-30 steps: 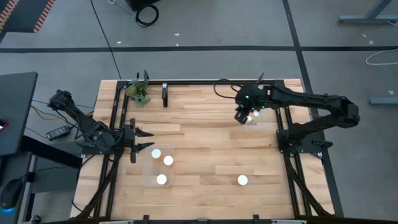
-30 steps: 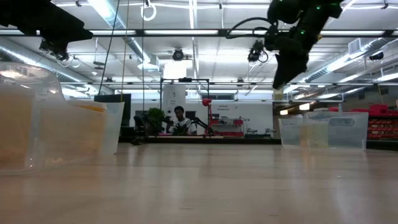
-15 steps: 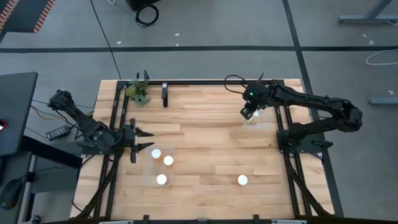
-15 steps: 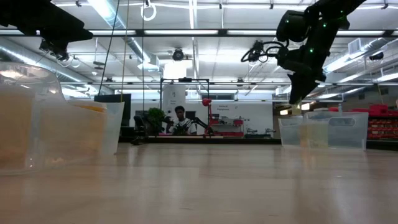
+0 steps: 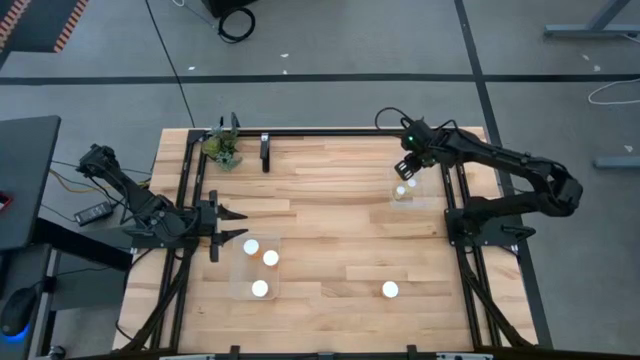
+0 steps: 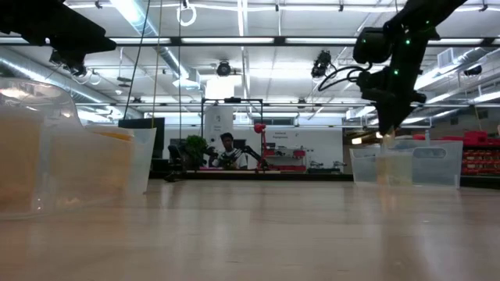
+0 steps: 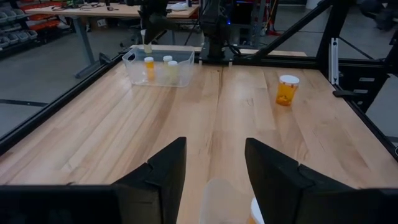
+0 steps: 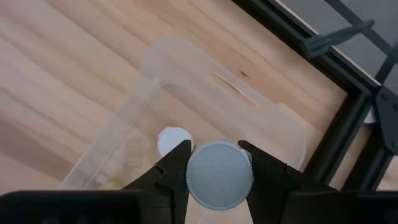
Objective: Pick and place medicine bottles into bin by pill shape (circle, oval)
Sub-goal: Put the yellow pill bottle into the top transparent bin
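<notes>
Workshop floor w/ wooden desk (image 5: 320, 215); clear bin (image 5: 412, 188) sits near its right rear corner, second clear bin (image 5: 256, 268) front-left by the idle left tool (image 5: 232, 225), which is parked at the left edge, fingers apart, nothing in them. Change over the last sec: right tool (image 5: 408, 170) has swung from further left on the desk to right over the rear bin. It's clamped on a white-capped medicine bottle (image 8: 219, 172), fingers snug on the cap's sides. Wrist view looks straight down into the bin, another bottle (image 8: 173, 140) already inside. Meaning: carry looks done, release prob. next. One loose bottle (image 5: 390, 290) waits front-right, three in the left bin.
</notes>
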